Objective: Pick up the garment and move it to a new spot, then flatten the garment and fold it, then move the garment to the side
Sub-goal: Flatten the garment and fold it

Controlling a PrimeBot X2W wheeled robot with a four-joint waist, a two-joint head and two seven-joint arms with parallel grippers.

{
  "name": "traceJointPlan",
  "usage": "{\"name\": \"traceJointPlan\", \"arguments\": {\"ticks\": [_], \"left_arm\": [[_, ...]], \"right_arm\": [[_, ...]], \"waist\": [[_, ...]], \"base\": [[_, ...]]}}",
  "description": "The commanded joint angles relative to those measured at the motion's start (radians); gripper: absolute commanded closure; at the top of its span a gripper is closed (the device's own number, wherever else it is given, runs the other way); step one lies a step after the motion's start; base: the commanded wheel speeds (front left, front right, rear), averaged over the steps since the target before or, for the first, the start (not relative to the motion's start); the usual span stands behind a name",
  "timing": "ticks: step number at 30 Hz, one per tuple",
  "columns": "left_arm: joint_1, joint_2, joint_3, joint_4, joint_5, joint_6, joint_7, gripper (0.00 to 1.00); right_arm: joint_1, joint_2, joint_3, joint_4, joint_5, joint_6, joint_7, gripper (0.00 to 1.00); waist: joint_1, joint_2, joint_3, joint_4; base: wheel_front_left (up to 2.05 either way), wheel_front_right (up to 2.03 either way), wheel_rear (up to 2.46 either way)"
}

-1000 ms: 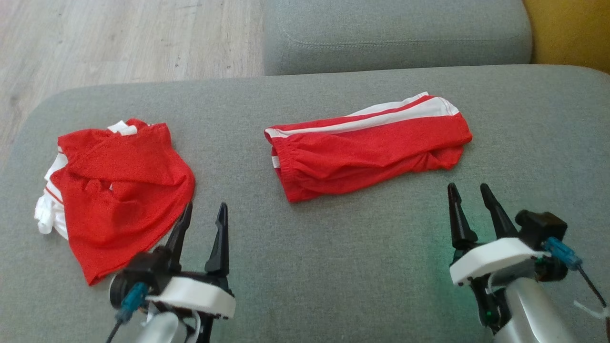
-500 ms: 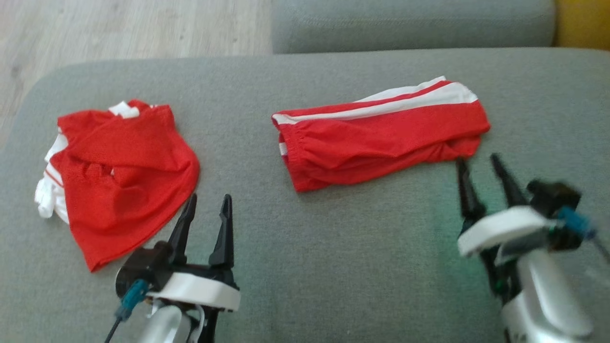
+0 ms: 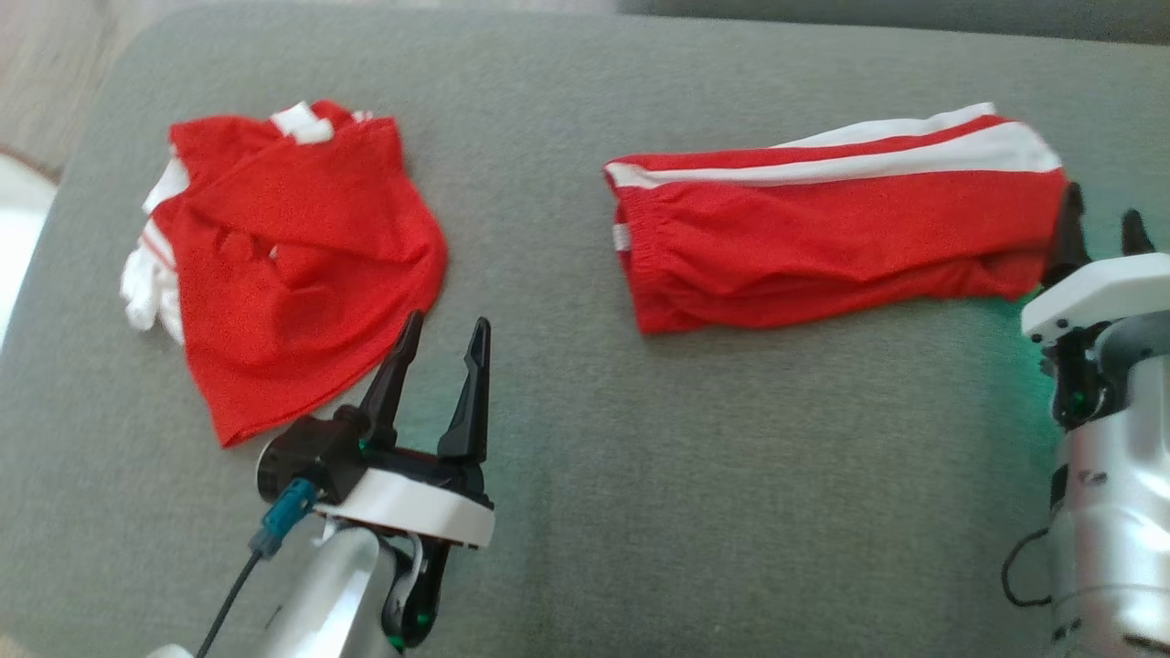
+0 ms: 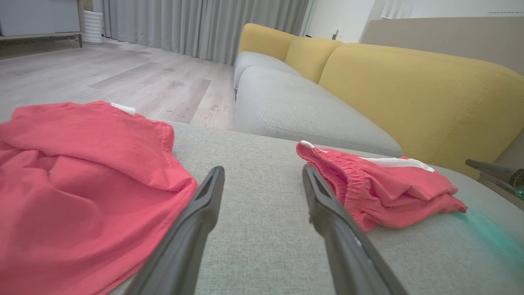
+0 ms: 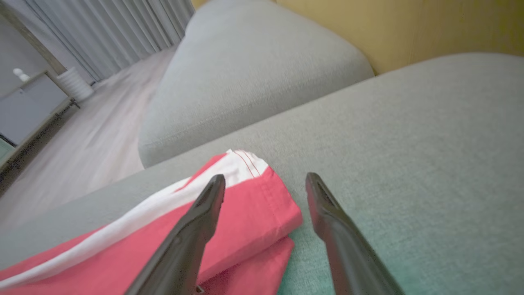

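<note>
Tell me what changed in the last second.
The right pincer moved forward to the hem end of the folded red shorts and now straddles its corner, open, with nothing gripped. The left pincer stayed open beside the crumpled red shirt. Both garments lie as before on the grey cushion; the head camera also shifted.

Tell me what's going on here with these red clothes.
A two-armed robot is working over a grey fabric sofa cushion with two garments on it. Its right gripper is at the right end of the folded red shorts with white side stripes, jaws open either side of the hem corner, nothing gripped yet. The left gripper hovers open beside the edge of the crumpled red and white shirt, holding nothing.
</note>
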Motion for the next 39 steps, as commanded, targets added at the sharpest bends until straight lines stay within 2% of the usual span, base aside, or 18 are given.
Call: {"name": "traceJointPlan", "arguments": {"ticks": [1,4,8,16,17,19,20,29,39], "left_arm": [[-0.041,0.000,0.030,-0.024,0.011,-0.005,-0.010,0.00],[-0.046,-0.007,0.031,-0.020,0.014,-0.011,-0.010,0.00],[-0.050,-0.014,0.039,-0.016,0.018,-0.017,-0.010,0.00],[-0.054,-0.023,0.052,-0.015,0.025,-0.024,-0.010,0.00],[-0.054,-0.024,0.053,-0.015,0.026,-0.025,-0.010,0.00],[-0.055,-0.025,0.055,-0.014,0.029,-0.026,-0.010,0.00],[-0.056,-0.026,0.056,-0.013,0.030,-0.027,-0.010,0.00],[-0.055,-0.028,0.069,-0.009,0.044,-0.033,-0.010,0.00],[-0.028,-0.029,0.072,-0.024,0.050,-0.037,-0.010,0.00]], "right_arm": [[-0.048,0.003,-0.010,-0.001,-0.037,-0.001,0.004,0.00],[-0.083,0.004,-0.099,0.077,-0.105,-0.001,0.024,0.00],[-0.113,0.004,-0.165,0.178,-0.156,-0.001,0.034,0.00],[-0.169,0.004,-0.167,0.338,-0.183,-0.001,-0.019,0.00],[-0.175,0.004,-0.163,0.354,-0.183,-0.001,-0.026,0.13],[-0.186,0.004,-0.153,0.378,-0.186,-0.001,-0.044,0.88],[-0.192,0.004,-0.148,0.387,-0.186,-0.001,-0.057,1.00],[-0.200,-0.007,-0.166,0.371,-0.221,-0.001,-0.155,1.00],[-0.150,-0.069,-0.182,0.346,-0.188,-0.001,-0.180,1.00]], "waist": [[-0.0002,0.0000,0.028,0.032],[-0.0002,0.0000,0.037,0.048],[-0.0002,0.0000,0.040,0.059],[-0.0002,0.0000,0.048,0.058],[-0.0002,0.0000,0.049,0.056],[-0.0002,0.0000,0.052,0.052],[-0.0002,0.0000,0.053,0.049],[-0.0002,0.0000,0.034,0.013],[-0.0002,0.0000,-0.029,-0.032]], "base": [[0.00,0.00,0.00],[0.00,0.00,0.00],[0.00,0.00,0.00],[0.00,0.00,0.00],[0.00,0.00,0.00],[0.00,0.00,0.00],[0.00,0.00,0.00],[0.00,0.00,0.00],[0.00,0.00,0.00]]}}
